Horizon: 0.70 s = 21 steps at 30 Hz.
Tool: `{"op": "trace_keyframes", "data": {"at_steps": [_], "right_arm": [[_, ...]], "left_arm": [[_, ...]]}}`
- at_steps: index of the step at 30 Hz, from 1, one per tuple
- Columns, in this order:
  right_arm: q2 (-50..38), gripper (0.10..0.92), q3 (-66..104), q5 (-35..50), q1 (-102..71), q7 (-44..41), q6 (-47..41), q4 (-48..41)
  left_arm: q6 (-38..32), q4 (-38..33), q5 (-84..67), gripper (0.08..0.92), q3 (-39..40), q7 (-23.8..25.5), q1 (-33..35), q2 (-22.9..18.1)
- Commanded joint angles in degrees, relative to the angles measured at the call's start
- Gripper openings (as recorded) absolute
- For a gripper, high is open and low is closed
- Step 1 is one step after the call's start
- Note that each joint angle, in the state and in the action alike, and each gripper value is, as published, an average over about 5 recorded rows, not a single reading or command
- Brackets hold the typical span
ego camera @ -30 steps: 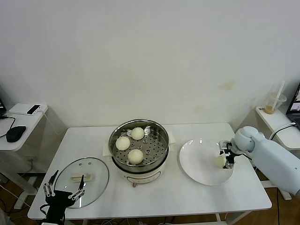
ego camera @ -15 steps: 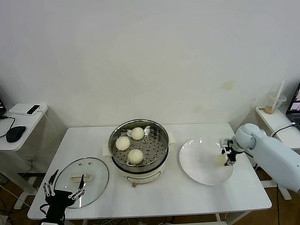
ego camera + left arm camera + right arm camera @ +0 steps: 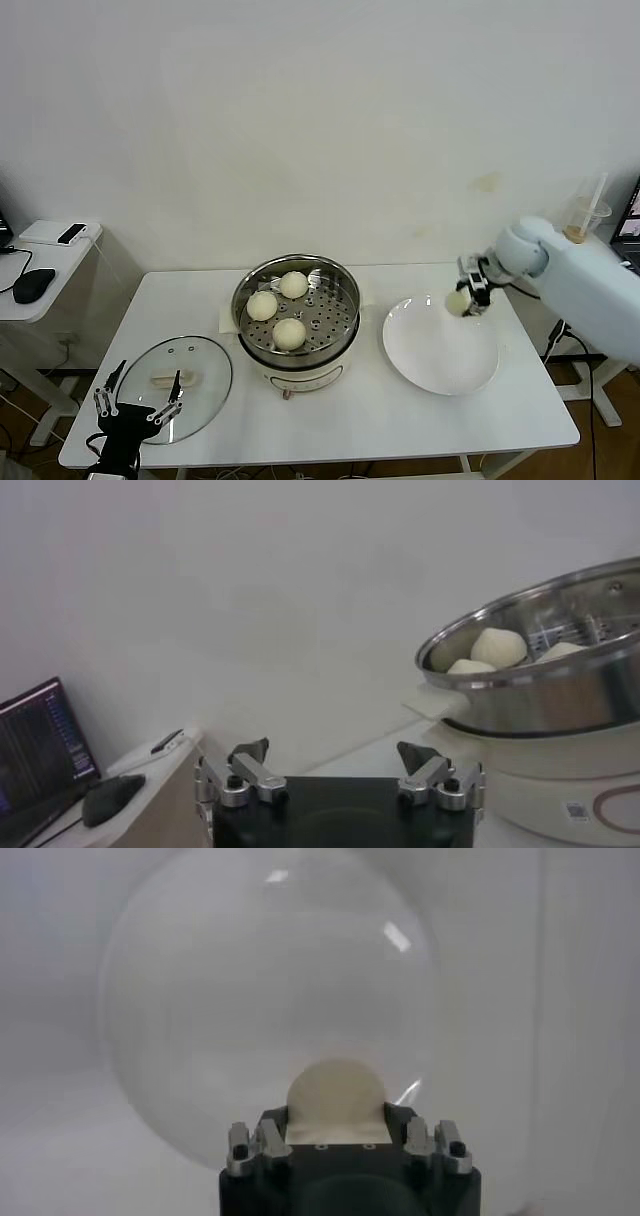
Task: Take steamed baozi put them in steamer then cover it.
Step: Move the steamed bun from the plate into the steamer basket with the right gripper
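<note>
Head view shows the right arm reaching in from the right edge, its white forearm angled down and toward the middle, wrist bent so the right pincer (image 3: 466, 296) hangs above the far rim of the white plate (image 3: 440, 360). That pincer is closed on one baozi (image 3: 456, 302), which is lifted clear of the plate; in the right wrist view the bun (image 3: 335, 1098) sits squeezed between the two fingers with the plate below it.

The steamer (image 3: 297, 318) stands at the middle of the table (image 3: 400, 420), just left of the plate, uncovered, with three baozi (image 3: 289, 332) lying on its perforated tray.

The left arm is held well above the near-left corner of the table, and the left pincer (image 3: 137, 400) hovers with its fingers spread wide and nothing between them, above the near edge of the cover (image 3: 182, 375). The cover lies flat on the table, left of the steamer.
</note>
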Motion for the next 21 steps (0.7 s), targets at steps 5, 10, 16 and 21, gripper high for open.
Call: {"op": "trace_keyframes", "data": {"at_steps": [5,10,16,21], "right_arm": [[8.5,0.617,-14.57,15.9,22.31,3.18,-6.83,6.83],[12.85,0.62,-16.92,21.37,23.58,5.94,-10.12,7.91],[19.04,0.627,-18.07,26.17,20.78,8.86,-12.92,7.47],[22.86,0.628,-19.29,28.09,19.29,10.08,-13.85,5.31]], "left_arm": [[0.09,-0.02,-0.24,0.823,-0.07,0.0,-0.26,0.12],[0.13,0.31,-0.28,0.823,-0.07,-0.01,-0.7,-0.15],[0.19,-0.06,-0.25,0.823,-0.42,-0.02,-0.42,-0.48],[0.13,-0.26,-0.43,0.823,-1.16,-0.04,-0.21,-0.68]]}}
